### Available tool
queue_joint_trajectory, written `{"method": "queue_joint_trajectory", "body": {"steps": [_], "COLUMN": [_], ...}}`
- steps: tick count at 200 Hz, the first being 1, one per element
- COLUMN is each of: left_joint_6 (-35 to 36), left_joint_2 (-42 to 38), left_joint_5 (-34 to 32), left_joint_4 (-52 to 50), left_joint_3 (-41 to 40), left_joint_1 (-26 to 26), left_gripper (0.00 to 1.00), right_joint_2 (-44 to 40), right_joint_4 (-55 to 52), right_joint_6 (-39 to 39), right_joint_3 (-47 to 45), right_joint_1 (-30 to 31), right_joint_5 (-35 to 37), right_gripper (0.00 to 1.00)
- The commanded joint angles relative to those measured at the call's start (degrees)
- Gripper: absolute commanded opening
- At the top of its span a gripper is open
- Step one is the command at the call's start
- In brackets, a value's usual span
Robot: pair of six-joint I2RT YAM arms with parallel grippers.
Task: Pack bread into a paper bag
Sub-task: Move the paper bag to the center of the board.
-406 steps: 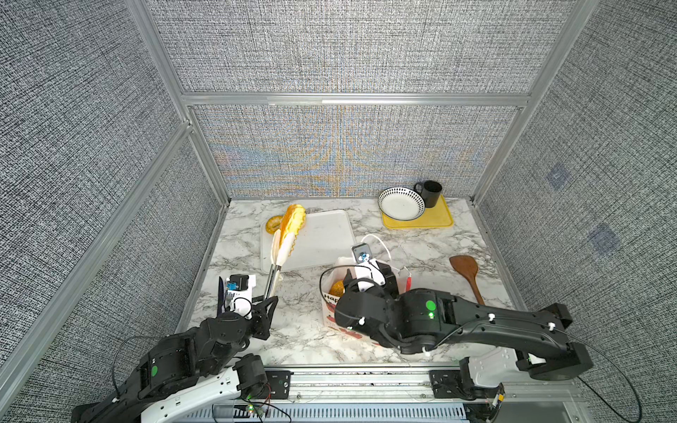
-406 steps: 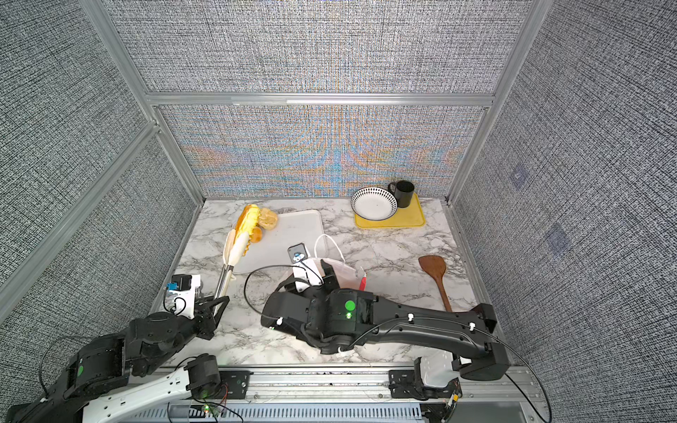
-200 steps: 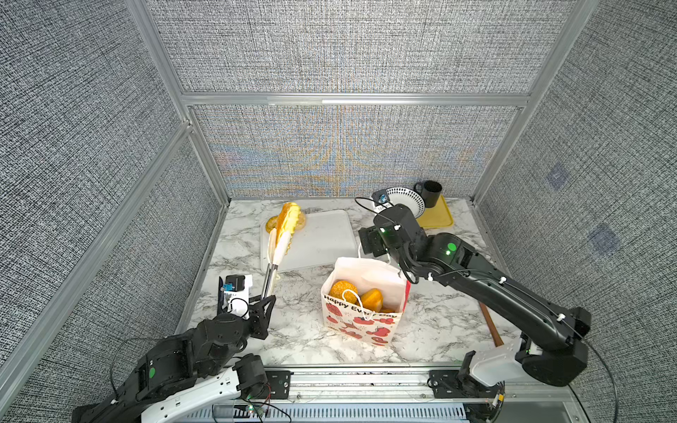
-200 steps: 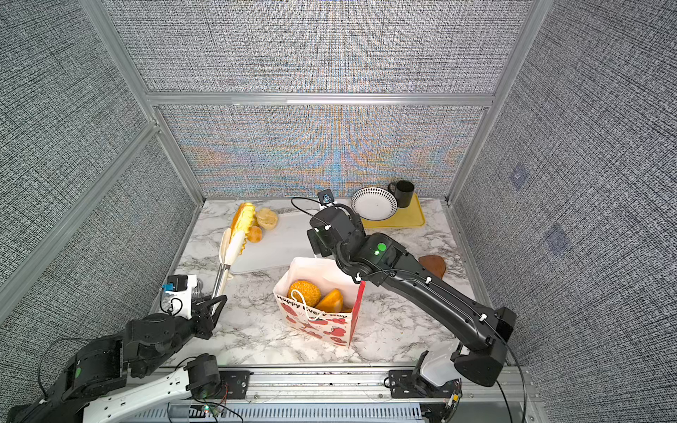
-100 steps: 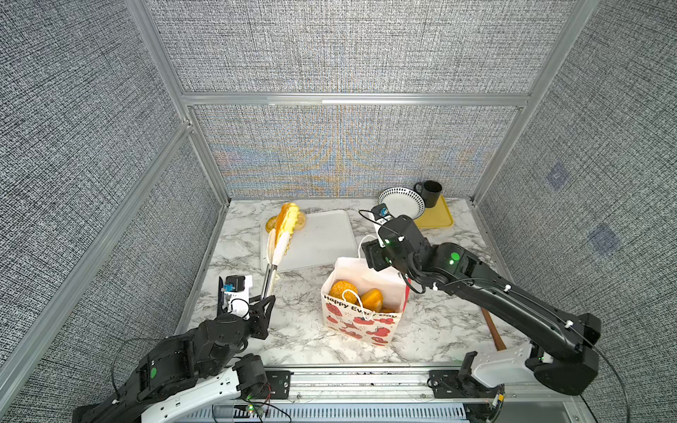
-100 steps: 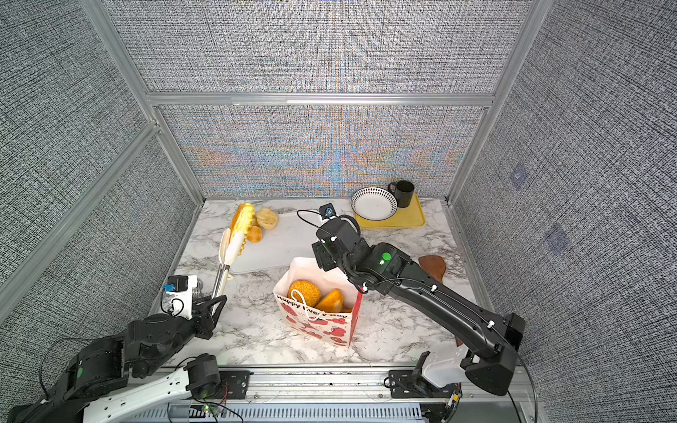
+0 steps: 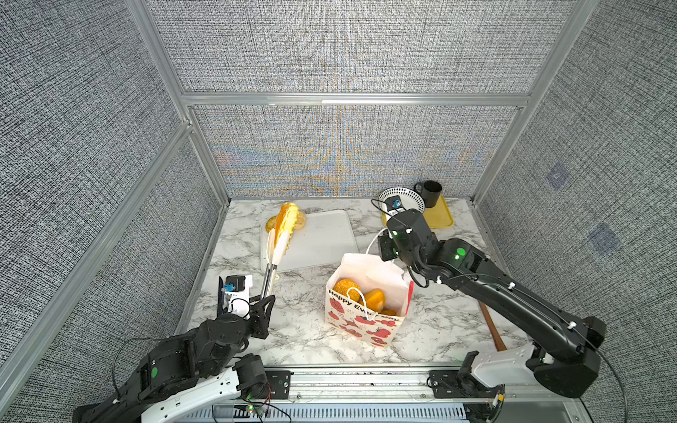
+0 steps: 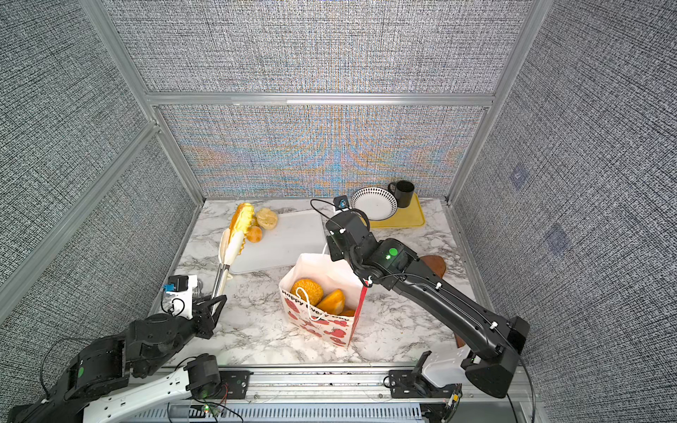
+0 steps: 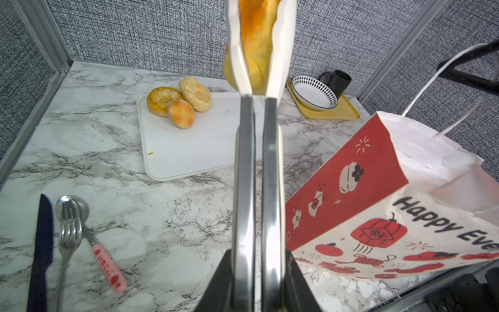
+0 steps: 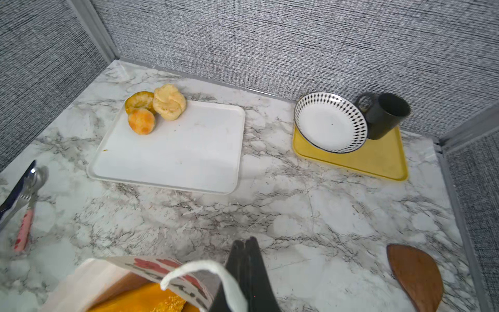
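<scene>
The paper bag (image 7: 362, 322) (image 8: 318, 322) stands open at the front middle, with a round roll (image 7: 346, 287) and an orange piece (image 7: 374, 298) of bread inside. My left gripper (image 9: 257, 252) (image 7: 267, 298) is shut on metal tongs (image 9: 256, 175), which clamp a long yellow loaf (image 9: 256, 40) (image 8: 242, 218) above the white tray. A bagel (image 9: 164, 100) and two rolls (image 9: 195, 93) (image 9: 181, 113) lie on that tray. My right gripper (image 10: 245, 241) is shut at the bag's far rim. The white cord handle (image 10: 202, 266) lies against one finger; whether it is pinched I cannot tell.
The white tray (image 7: 322, 238) lies at the back left. A yellow tray (image 7: 439, 216) at the back right carries a patterned plate (image 7: 403, 197) and a black mug (image 7: 430, 192). A wooden spatula (image 10: 415, 275) lies right of the bag. A knife (image 9: 40, 243), fork and spoon (image 9: 70, 216) lie front left.
My right arm has left the bag's inside, swung toward the back, then come down to the bag's far handle, and its jaws have shut. The left arm, tongs and loaf barely moved.
</scene>
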Motion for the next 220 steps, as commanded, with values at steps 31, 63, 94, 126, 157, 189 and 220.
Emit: {"method": "queue_joint_trajectory", "body": {"steps": [31,63,94,126,157,189,220], "left_joint_6": [0.13,0.30,1.75,5.50,9.59,11.62,11.49], "left_joint_2": [0.10,0.48,3.13,9.19,15.31,20.21,24.26], "left_joint_5": [0.03,0.49,2.82,8.32,16.17,23.19,27.94], "left_joint_4": [1.63,1.79,3.33,5.54,9.34,16.21,23.55], "left_joint_3": [0.17,0.08,0.67,3.80,8.46,12.56,14.56], "left_joint_1": [-0.04,-0.05,-0.04,-0.04,-0.03,-0.03,-0.03], "left_gripper": [0.02,0.02,0.02,0.02,0.02,0.02,0.02], "right_joint_2": [-0.91,-2.49,-4.59,-3.82,-4.25,-5.57,-9.20], "right_joint_4": [3.35,3.60,4.67,5.86,8.48,9.64,11.53], "right_joint_6": [2.72,3.48,3.71,3.89,3.19,2.53,1.78], "right_joint_3": [-0.96,-0.94,-2.13,-4.56,-6.69,-6.93,-7.45], "right_joint_1": [-6.03,-8.46,-11.01,-11.01,-10.99,-10.84,-10.78], "right_joint_5": [5.28,8.59,8.23,7.07,4.89,5.06,6.76], "right_gripper": [0.00,0.00,0.00,0.00,0.19,0.47,0.63]}}
